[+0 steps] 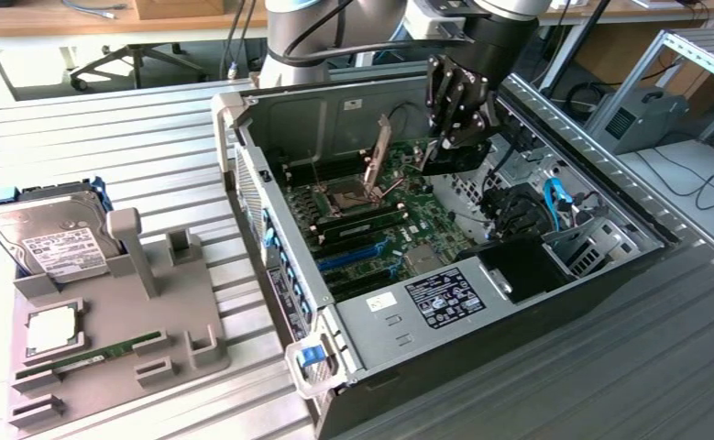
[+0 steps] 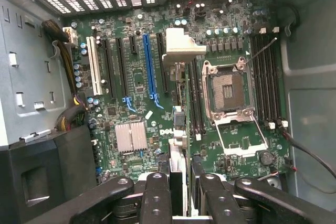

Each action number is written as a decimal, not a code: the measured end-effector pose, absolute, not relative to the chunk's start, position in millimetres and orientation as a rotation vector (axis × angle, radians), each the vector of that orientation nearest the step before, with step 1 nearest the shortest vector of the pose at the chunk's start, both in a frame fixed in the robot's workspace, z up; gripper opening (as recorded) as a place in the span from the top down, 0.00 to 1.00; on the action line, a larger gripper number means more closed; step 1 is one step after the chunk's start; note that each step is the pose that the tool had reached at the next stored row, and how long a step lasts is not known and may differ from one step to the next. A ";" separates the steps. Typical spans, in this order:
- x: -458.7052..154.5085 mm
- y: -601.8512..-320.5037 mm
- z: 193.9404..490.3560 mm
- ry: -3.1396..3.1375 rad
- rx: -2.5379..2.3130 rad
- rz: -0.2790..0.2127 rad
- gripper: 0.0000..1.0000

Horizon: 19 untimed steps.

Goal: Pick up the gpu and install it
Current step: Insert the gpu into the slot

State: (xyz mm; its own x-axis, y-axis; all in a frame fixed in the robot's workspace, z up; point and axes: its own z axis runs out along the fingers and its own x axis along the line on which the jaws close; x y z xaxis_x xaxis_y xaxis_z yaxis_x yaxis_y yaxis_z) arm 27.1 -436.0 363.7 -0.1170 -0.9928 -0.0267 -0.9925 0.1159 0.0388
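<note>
The robot's hand (image 1: 457, 137) hangs over the open computer case (image 1: 369, 321), above the far end of the motherboard (image 1: 381, 220), with its black fingers (image 1: 452, 92) pointing down. They pinch the gpu (image 1: 448, 156), a dark card held on edge between them well above the board. In the wrist view the fingers (image 2: 157, 198) close on the card's thin edge (image 2: 177, 166), which stands upright above the board, between the blue slot (image 2: 149, 66) and the bare processor socket (image 2: 228, 90). The socket's metal lever (image 1: 378, 156) stands raised in the exterior view. On the exterior view's left, well apart from the case, a grey holder (image 1: 148, 321) rests on the slatted worktop (image 1: 112, 137) and carries a hard drive (image 1: 51, 238) standing on edge and a green memory stick (image 1: 93, 353) lying in a groove.
</note>
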 end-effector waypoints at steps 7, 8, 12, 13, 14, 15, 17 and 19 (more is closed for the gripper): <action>27.1 -436.0 363.7 -2.320 2.107 -0.073 0.73; 27.1 -436.0 363.7 -2.316 2.111 -0.073 0.73; 27.1 -436.0 363.7 -2.304 2.125 -0.073 0.73; 27.1 -436.0 363.7 -2.300 2.129 -0.073 0.73; 27.1 -436.0 363.7 -2.297 2.132 -0.073 0.73; 27.1 -435.9 363.7 -2.294 2.135 -0.073 0.73; 27.1 -436.0 363.7 -2.286 2.143 -0.073 0.73; 27.1 -436.0 363.7 -2.280 2.150 -0.073 0.73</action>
